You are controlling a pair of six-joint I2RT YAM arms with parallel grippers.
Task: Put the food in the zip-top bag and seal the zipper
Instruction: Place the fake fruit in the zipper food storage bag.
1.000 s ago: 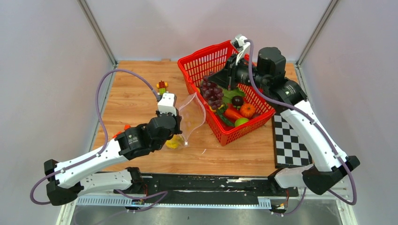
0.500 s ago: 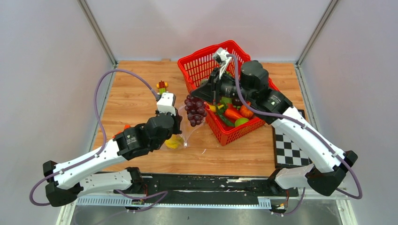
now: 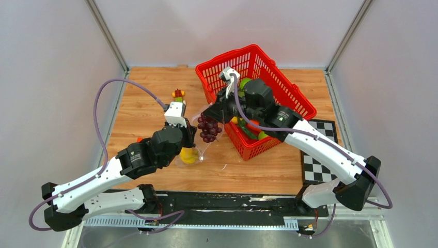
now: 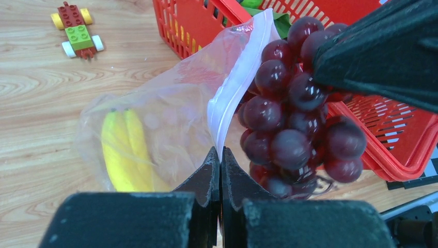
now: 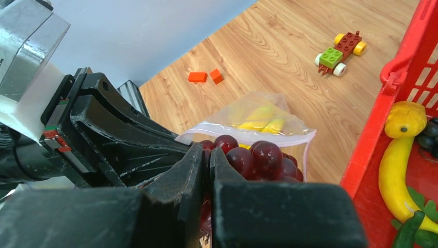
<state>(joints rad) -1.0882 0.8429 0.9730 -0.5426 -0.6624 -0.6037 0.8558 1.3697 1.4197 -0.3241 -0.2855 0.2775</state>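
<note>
Black jaws of the right gripper (image 5: 206,155) are pressed onto the top of the grapes (image 4: 289,129), and the bunch hangs below them. It hangs right at the mouth of the bag (image 4: 170,103), against the zipper (image 4: 232,93), with the opening on its left-arm side. The left gripper (image 4: 220,155) pinches that mouth edge tight and holds it raised, the strip running up and away from its tips. My judgement is that the grapes must next go down into the gap. The bag is clear and crinkled, with bananas (image 4: 124,150) low inside, and lies just beside the basket (image 4: 191,23).
</note>
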